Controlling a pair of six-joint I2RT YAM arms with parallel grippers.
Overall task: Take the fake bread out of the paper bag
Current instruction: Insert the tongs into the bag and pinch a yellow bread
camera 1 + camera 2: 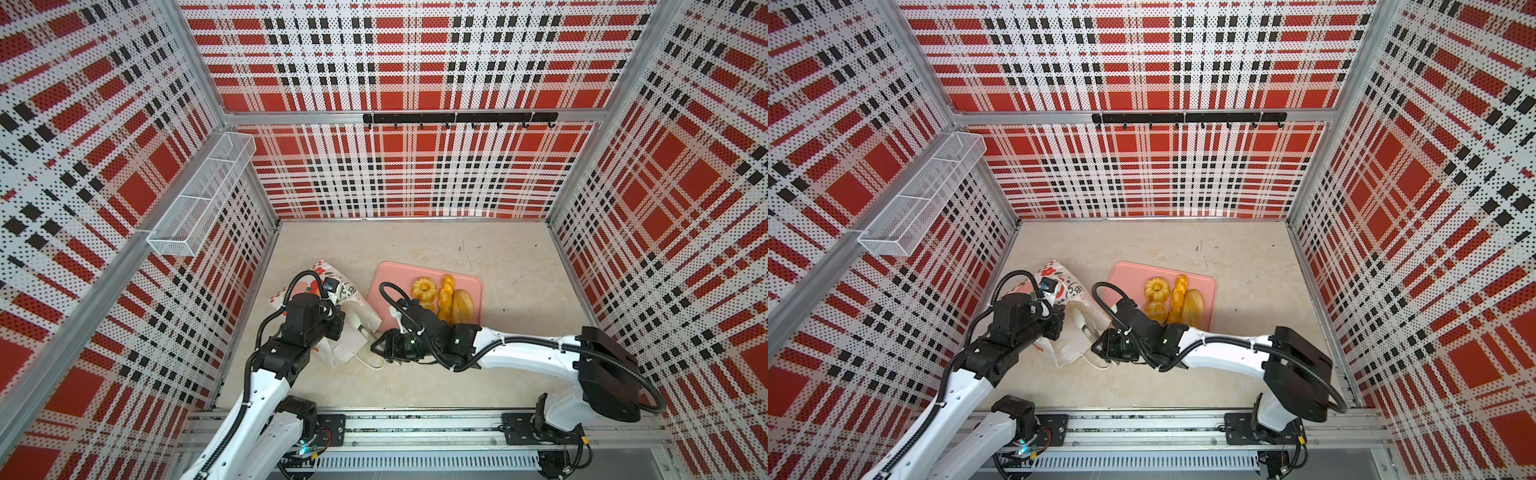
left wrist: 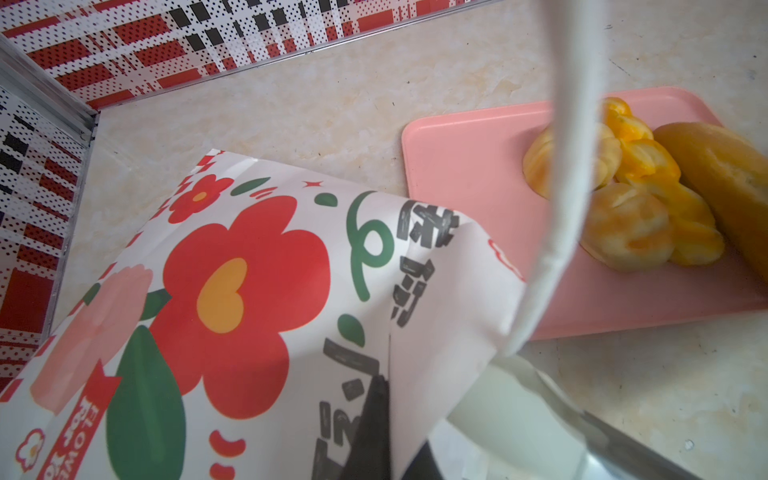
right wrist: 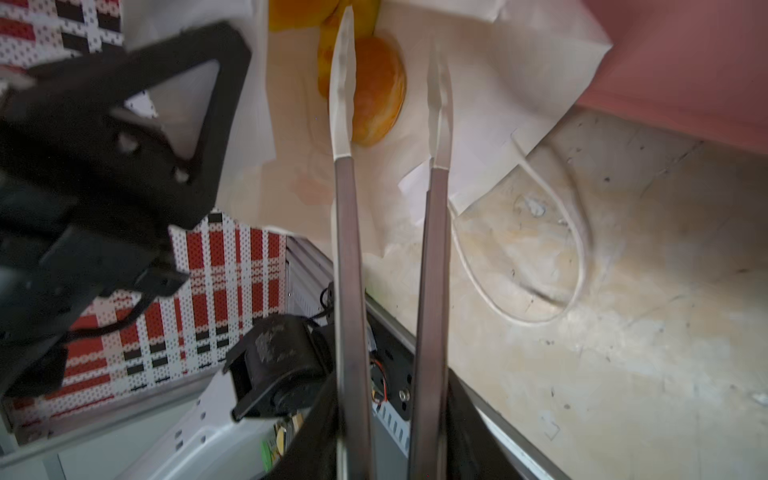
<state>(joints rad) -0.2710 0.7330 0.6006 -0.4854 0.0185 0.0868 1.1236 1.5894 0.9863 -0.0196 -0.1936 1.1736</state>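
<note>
The paper bag (image 1: pixel 359 318) (image 1: pixel 1059 282) lies on its side left of centre, its flowered face (image 2: pixel 249 270) up. My left gripper (image 1: pixel 338 322) (image 2: pixel 388 382) is shut on the bag's edge near the mouth. My right gripper (image 1: pixel 376 345) (image 3: pixel 395 457) holds metal tongs (image 3: pixel 348 249), whose white tips stand apart inside the mouth. An orange piece of fake bread (image 3: pixel 378 91) lies in the bag beside one tip, with more behind it. Several golden loaves (image 1: pixel 445 297) (image 2: pixel 627 224) rest on the pink tray (image 1: pixel 386 282) (image 2: pixel 465 166).
A white cord handle (image 3: pixel 577 249) loops on the table by the bag's mouth. A wire basket (image 1: pixel 199 195) hangs on the left wall and a black hook rail (image 1: pixel 457 117) on the back wall. Plaid walls close three sides; the arms' base rail (image 1: pixel 415 428) runs along the front.
</note>
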